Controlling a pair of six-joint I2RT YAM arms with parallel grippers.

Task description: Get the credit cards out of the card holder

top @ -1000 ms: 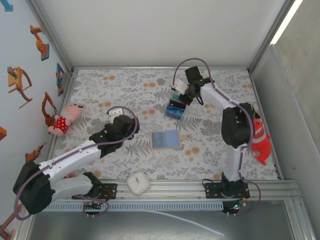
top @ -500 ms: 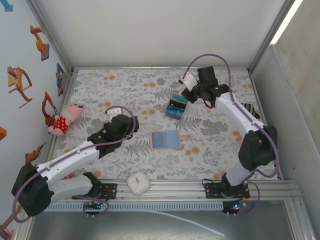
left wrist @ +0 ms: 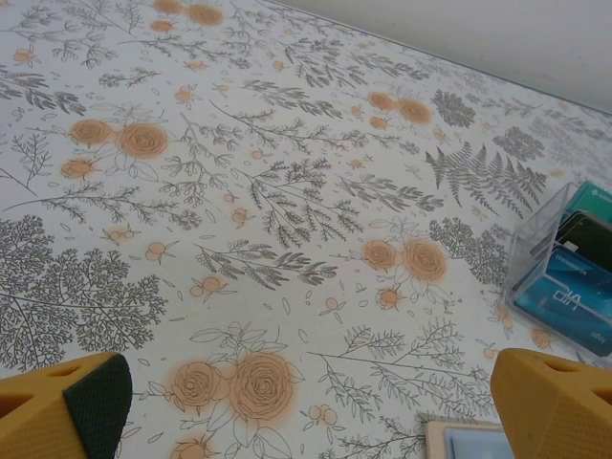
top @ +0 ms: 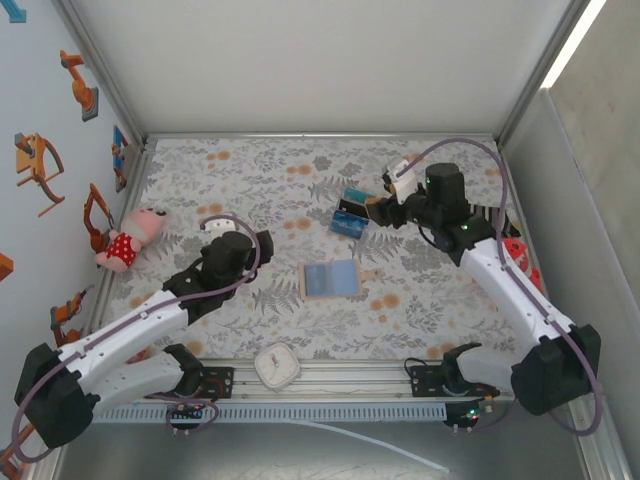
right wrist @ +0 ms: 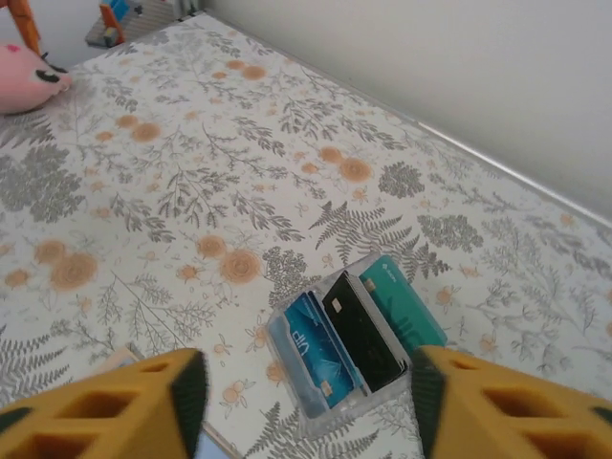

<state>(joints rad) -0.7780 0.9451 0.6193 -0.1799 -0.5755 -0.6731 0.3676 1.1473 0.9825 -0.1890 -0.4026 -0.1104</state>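
The right claw [top: 374, 208], a second ago pinched shut right over the clear card stand [top: 349, 212], has let go, and its fingers now stand wide apart just to the right of the stand. The right arm [top: 505, 280] has swung from an upright, folded pose by the right wall into a long reach across the table, now crossing in front of the red toy [top: 519, 262]. The left arm [top: 140, 320] has eased slightly back toward the near left corner.
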